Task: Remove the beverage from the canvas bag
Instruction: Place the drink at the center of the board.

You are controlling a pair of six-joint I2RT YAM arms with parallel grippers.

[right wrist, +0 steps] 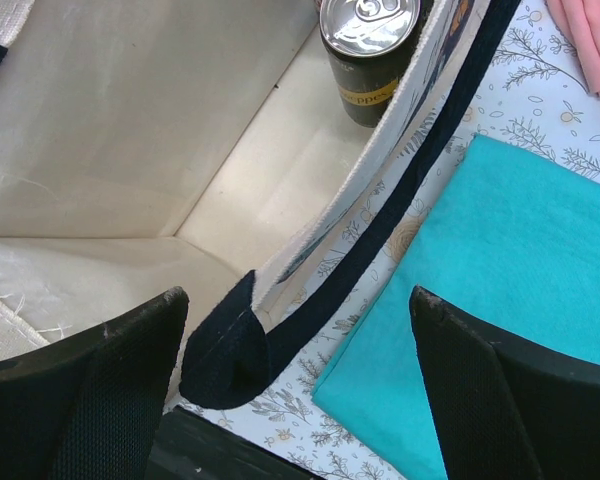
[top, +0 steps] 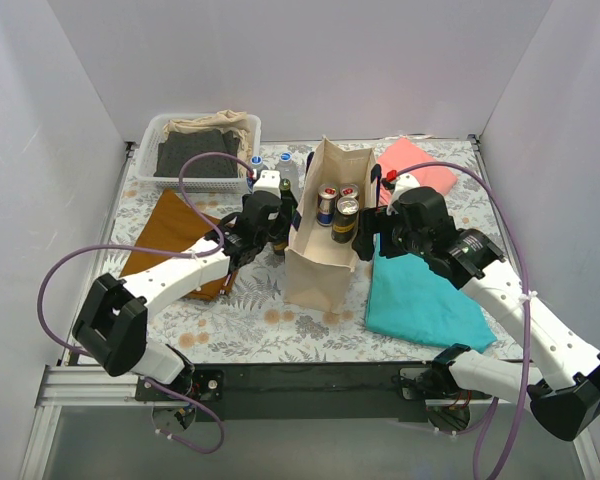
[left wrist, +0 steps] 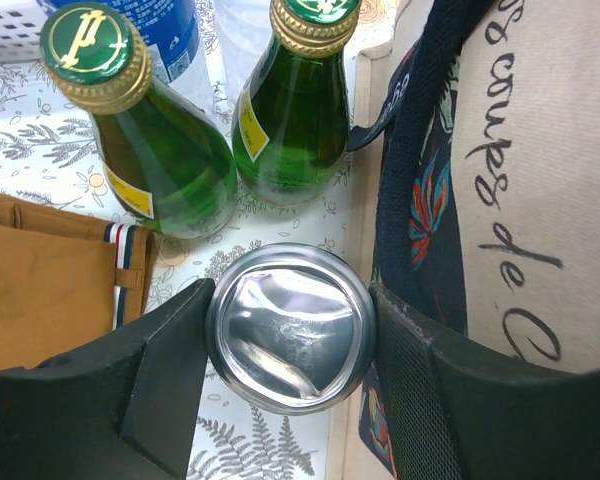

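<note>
Left gripper [left wrist: 290, 303] is clamped on the beverage can [left wrist: 288, 340], one pad on each side of its shiny round end. That can is outside the canvas bag [top: 315, 270], whose printed wall presses on the outer face of the right-hand finger. Whether the can rests on the table, I cannot tell. Just past the fingertips stand the left green bottle [left wrist: 165, 170] and the right green bottle [left wrist: 295, 120], side by side. A brown cloth [left wrist: 40, 290] lies off the left-hand finger.

Over to the right gripper [right wrist: 298, 297]: fingers spread wide, gripping nothing, straddling the bag's side wall and its navy handle [right wrist: 380, 240]. One finger hangs over the pale interior, the other over a teal cloth [right wrist: 520, 260]. Ahead of the inner finger, a dark can [right wrist: 368, 50] stands on the bag's floor.
</note>
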